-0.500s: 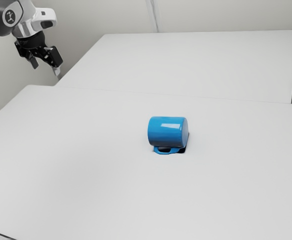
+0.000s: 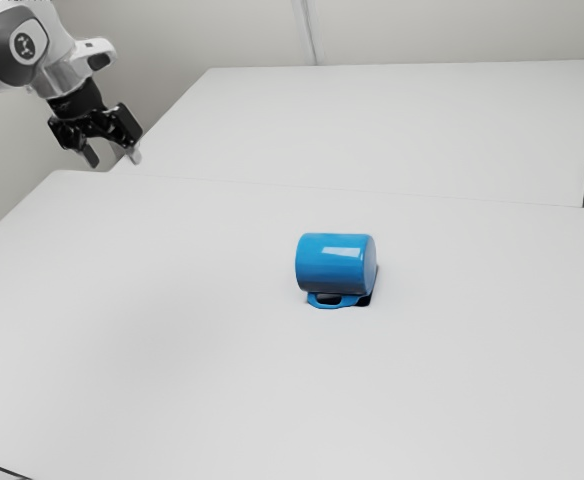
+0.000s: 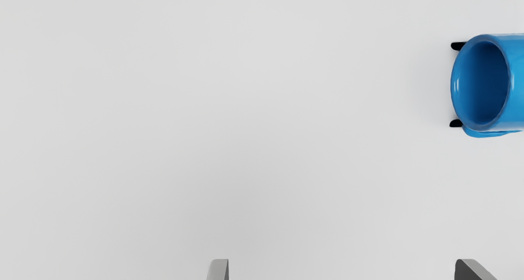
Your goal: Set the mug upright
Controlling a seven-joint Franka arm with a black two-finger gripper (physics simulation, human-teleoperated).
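A blue mug lies on its side on the white table, its handle low against the tabletop on the side nearer the exterior camera. Its mouth faces the exterior view's left; in the wrist view the open mouth of the mug is visible, with the body cut by the picture's edge. My gripper hangs above the table's far left part in the exterior view, well away from the mug. The fingers of my gripper stand wide apart in the wrist view, with nothing between them.
The white table spreads around the mug. Beyond it is another white surface, with a pale wall behind. A dark thin line crosses the near left corner of the exterior view.
My gripper has moved down and toward the exterior view's right, a little nearer to the mug. The mug has not moved.
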